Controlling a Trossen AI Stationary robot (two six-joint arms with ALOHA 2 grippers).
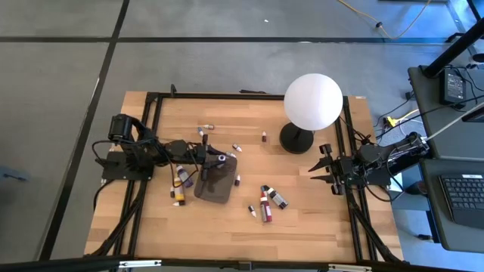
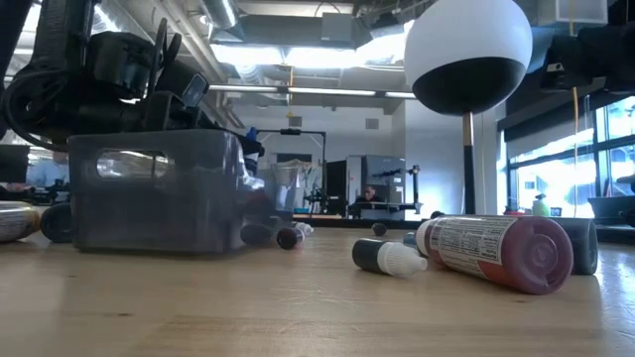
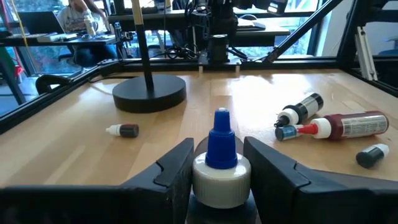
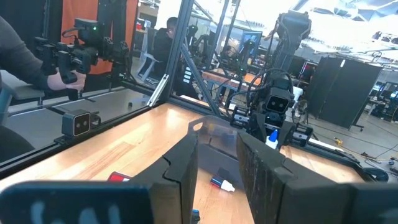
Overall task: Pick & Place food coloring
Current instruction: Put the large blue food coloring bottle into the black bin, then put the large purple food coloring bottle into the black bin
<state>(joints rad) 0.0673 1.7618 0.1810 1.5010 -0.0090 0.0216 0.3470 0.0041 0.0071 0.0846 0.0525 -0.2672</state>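
Between the left gripper (image 3: pixel 217 177) fingers stands a blue-tipped, white-collared dropper bottle (image 3: pixel 219 163).

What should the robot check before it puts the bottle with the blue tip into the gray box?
1. Bottle gripped: the left gripper has its fingers on both sides of the blue-tipped bottle. Ok.
2. Gripper over the tray: the high view shows it at the tray's far edge. Ok.
3. Room inside the tray: contents hard to see. Cannot tell.
4. Right gripper out of the way: it waits at the table's right edge. Ok.
5. Globe lamp clear of the left arm: stands well off. Ok.
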